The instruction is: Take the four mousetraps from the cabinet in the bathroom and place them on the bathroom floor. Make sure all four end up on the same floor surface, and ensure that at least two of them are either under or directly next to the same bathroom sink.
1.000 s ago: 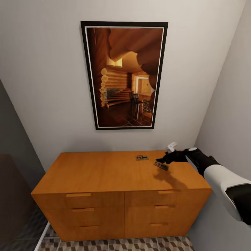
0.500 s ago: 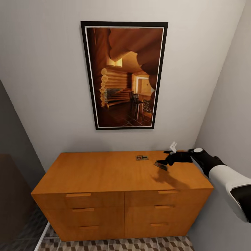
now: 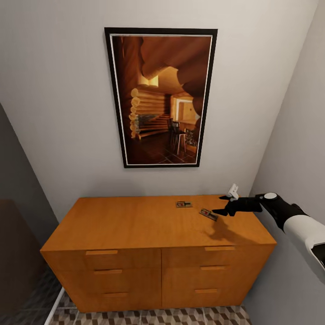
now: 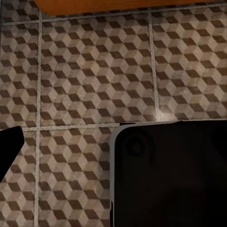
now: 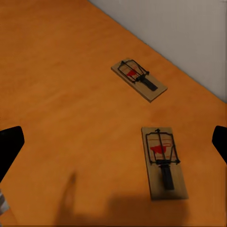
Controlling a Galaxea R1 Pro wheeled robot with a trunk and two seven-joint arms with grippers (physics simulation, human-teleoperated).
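Two mousetraps sit on the cabinet top, toward its back right. The right gripper was down over the nearer trap a second ago; now it's pulled back toward the cabinet's right edge, fingers spread, empty. So no grab. Arm's stretched out level above the top.

Orange-brown cabinet against pale wall, flat top, slot drawer handles on front. Two mousetraps on top, toward back right corner: one mousetrap near back edge, second mousetrap just right of it and nearer front, angled. Right gripper hovering above top near right edge, just right of second mousetrap, fingers spread, nothing between them. Framed picture on wall above. Cube-patterned bathroom floor below cabinet.
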